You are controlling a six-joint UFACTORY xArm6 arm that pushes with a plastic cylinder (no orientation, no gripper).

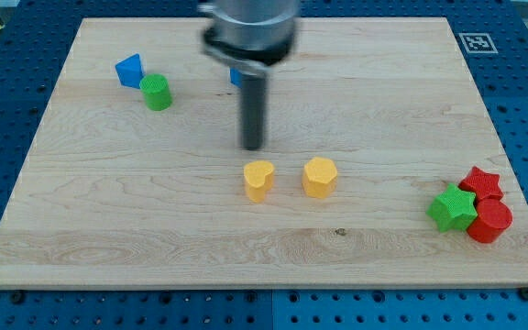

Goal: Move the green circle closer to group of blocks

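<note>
The green circle (pixel 157 93) is a short green cylinder near the view's top left, touching a blue block (pixel 129 70). My tip (pixel 254 147) is at the board's middle, just above a yellow heart-shaped block (pixel 258 181) and well to the right of the green circle. A yellow hexagon (pixel 319 176) stands right of the heart. At the view's lower right, a green star (pixel 453 207), a red star (pixel 481 182) and a red cylinder (pixel 489 221) sit bunched together. Another blue block (pixel 235 76) is mostly hidden behind the rod.
The wooden board (pixel 383 92) lies on a blue perforated table. A black-and-white marker tag (pixel 476 42) is at the board's top right corner. The arm's dark body (pixel 248 32) hangs over the top middle.
</note>
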